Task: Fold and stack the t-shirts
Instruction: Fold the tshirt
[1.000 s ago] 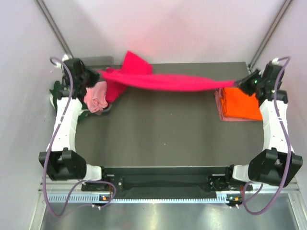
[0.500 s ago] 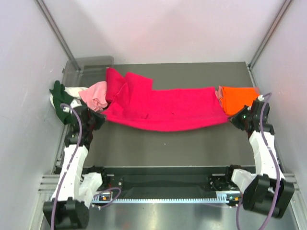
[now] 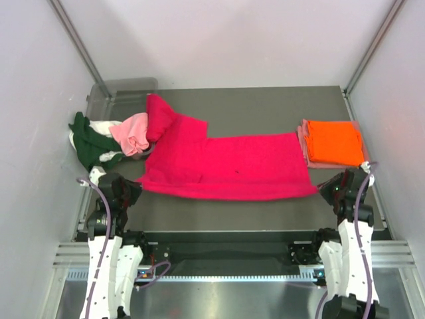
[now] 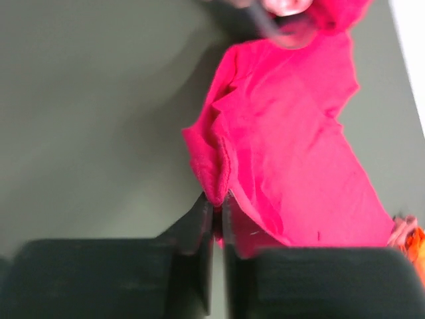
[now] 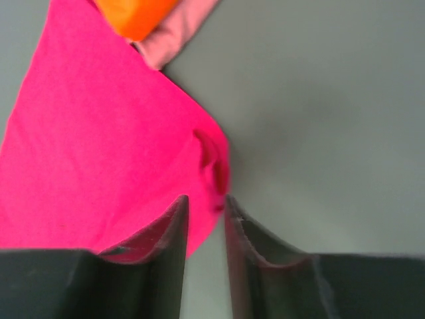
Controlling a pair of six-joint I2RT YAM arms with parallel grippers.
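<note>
The crimson red t-shirt [image 3: 226, 166] lies spread across the middle of the dark table [image 3: 265, 106], one end bunched at the back left. My left gripper [image 3: 135, 189] is at its near-left corner, shut on a fold of the cloth [image 4: 219, 173]. My right gripper [image 3: 323, 188] is at the near-right corner with its jaws apart; the cloth's corner [image 5: 212, 159] is at the fingertips above the table. A folded orange t-shirt [image 3: 334, 143] sits on a folded salmon pink one [image 3: 303, 145] at the right. Pale pink [image 3: 133, 133], cream [image 3: 103, 126] and dark green [image 3: 85, 136] shirts lie heaped at the left.
A clear grey plastic bin [image 3: 126, 90] stands at the back left corner behind the heap. Walls close in the table on three sides. The orange and salmon stack also shows at the top of the right wrist view [image 5: 136, 16].
Both arms have pulled back toward the near edge and lowered, dragging the crimson shirt from a taut hanging band to lying mostly on the table, its near edge still raised. The right jaws have parted.
</note>
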